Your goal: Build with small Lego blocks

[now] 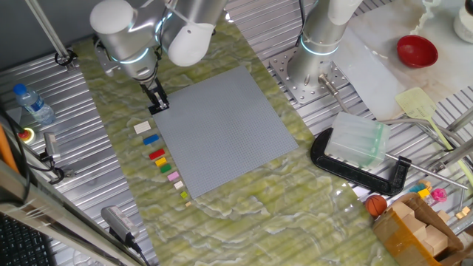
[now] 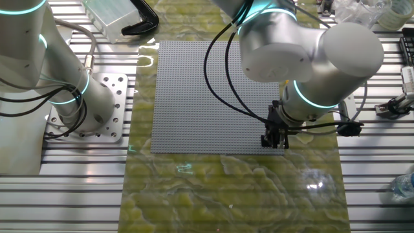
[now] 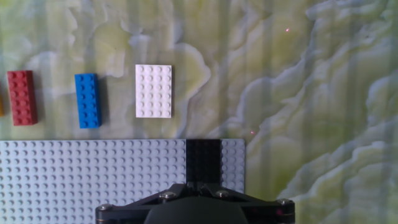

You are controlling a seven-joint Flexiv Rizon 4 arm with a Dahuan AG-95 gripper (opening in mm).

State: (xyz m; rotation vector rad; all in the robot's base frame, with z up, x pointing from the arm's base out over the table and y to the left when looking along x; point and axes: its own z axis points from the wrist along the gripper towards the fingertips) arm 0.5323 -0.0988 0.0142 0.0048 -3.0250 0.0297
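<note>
Your gripper [image 1: 158,103] is closed on the black brick [image 3: 203,160], a glossy studded rectangle at the corner of the grey studded baseplate [image 1: 222,129]. The white brick [image 3: 153,91], blue brick [image 3: 87,100] and red brick [image 3: 21,97] lie beside it on the marbled green mat [image 3: 298,74].

One fixed view gives you a high, distant look down on the green marbled table [image 1: 244,214], with the large grey studded baseplate [image 1: 222,129] turned diagonally. The other fixed view looks down from the opposite side, nearer, baseplate [image 2: 194,90] square-on. Your hand view sits close above the baseplate's corner [image 3: 93,180], facing straight down. All three share that baseplate.
</note>
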